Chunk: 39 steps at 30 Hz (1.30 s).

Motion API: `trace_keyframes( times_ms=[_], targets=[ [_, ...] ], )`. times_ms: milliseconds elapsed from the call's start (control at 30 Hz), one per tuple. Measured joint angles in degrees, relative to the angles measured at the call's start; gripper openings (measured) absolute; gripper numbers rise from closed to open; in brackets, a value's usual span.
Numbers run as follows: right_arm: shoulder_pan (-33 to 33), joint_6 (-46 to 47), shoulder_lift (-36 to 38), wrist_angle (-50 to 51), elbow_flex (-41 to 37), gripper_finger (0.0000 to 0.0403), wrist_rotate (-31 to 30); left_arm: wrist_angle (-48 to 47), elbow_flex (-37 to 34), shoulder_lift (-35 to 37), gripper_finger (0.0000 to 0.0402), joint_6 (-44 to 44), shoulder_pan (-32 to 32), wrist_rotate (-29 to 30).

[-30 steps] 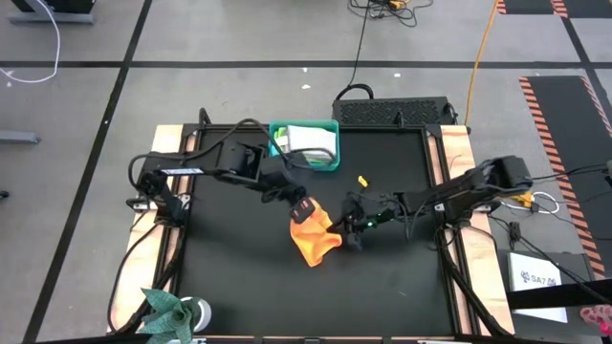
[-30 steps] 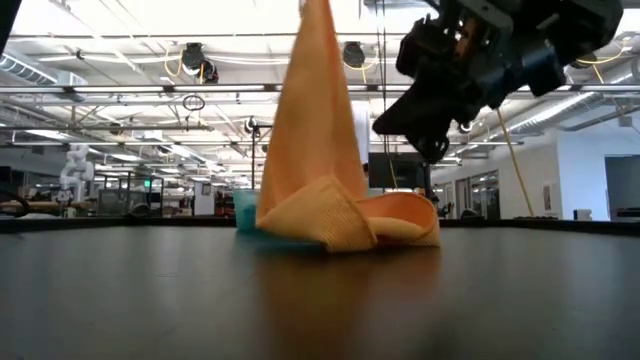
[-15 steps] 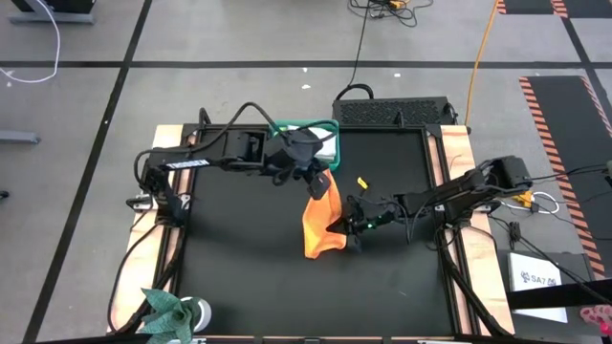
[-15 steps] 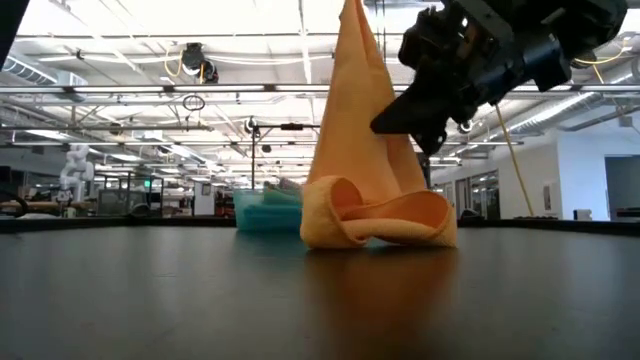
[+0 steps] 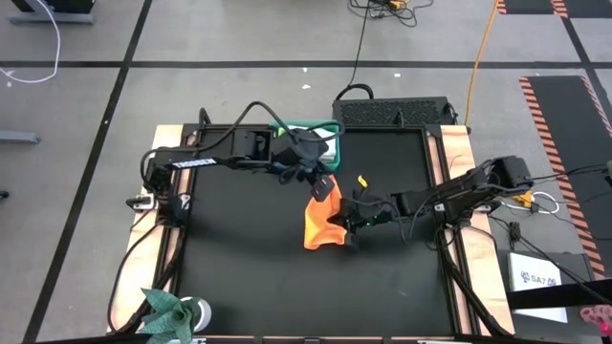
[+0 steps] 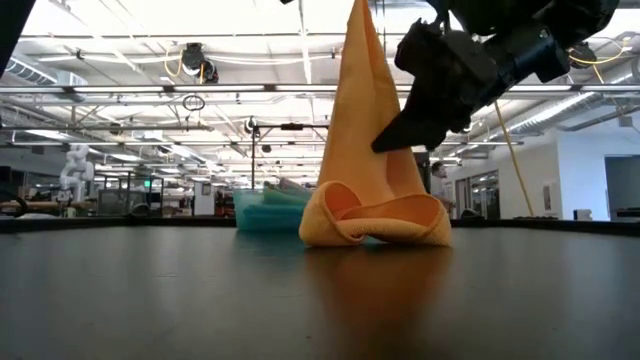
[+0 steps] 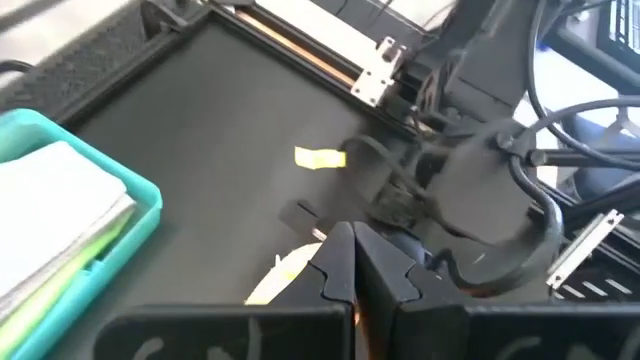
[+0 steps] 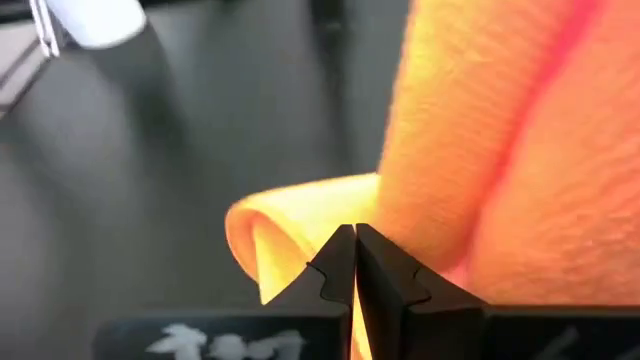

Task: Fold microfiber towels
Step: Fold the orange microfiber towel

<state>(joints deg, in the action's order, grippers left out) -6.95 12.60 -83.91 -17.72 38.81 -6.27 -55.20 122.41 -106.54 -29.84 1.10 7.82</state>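
Observation:
An orange-yellow microfiber towel [image 5: 320, 229] stands drawn up into a narrow cone [image 6: 358, 120] at the table's middle. Its lower end lies curled on the table. My left gripper [image 5: 325, 184] is above it, shut on its top, which is cut off in the low view. My right gripper [image 5: 350, 220] reaches in from the table's right. It is shut, and its tips [image 6: 380, 147] are right at the towel's hanging part [image 8: 480, 130]. A teal bin [image 7: 120, 190] at the far edge holds folded light and green towels [image 7: 60, 200]. My left gripper pinches the towel's upper end between its two fingers; a sliver of orange [image 7: 355, 318] shows between them. The fingers slant downward from the table's left. The towel hangs below them, and its lower end [image 6: 375, 222] rests rolled over on the table. My right gripper's shut fingertips [image 8: 335, 262] are close against the hanging cloth, but I cannot tell whether they touch it.
A small yellow tag sticks up from my right gripper. A crumpled teal-green cloth [image 5: 172, 311] sits at the near left corner. Wooden side rails [image 5: 449, 162] border the black mat. Bare mat lies toward the near edge.
My left gripper has carried the towel's top toward the far and right edges. The hanging part has swung upright. The lower end has slid after it toward the right gripper and curled over on itself. My right gripper has stayed in place and rolled a little.

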Motion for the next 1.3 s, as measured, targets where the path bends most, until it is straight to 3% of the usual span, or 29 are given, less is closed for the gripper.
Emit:
trace_keyframes(
  times_ms=[233,400,567,700,867,1300],
  targets=[
    [2.1,-3.7,0.3,3.9,0.0,0.0004,-3.6,-0.2,0.0,0.0,0.0000,-0.5,-0.4,-1.0],
    [5.4,-7.0,1.9,7.8,0.0,0.0004,-4.2,-0.4,0.0,0.0,0.0000,-0.5,-0.9,-7.8],
    [8.7,-10.9,8.3,14.0,0.0,0.0004,-4.2,-2.1,0.0,0.0,0.0000,-0.7,-2.4,-8.2],
    [10.3,-8.8,15.5,16.5,0.0,0.0004,-4.0,-1.7,0.0,0.0,0.0000,0.0,-2.9,-6.5],
    [8.7,-4.8,21.3,16.2,0.0,0.0004,-1.1,4.0,0.0,0.0,0.0000,3.7,-1.8,2.6],
    [1.2,4.3,17.1,16.3,-2.1,0.0004,-1.0,12.4,0.0,0.0,0.0000,8.1,2.5,0.7]
  ],
)
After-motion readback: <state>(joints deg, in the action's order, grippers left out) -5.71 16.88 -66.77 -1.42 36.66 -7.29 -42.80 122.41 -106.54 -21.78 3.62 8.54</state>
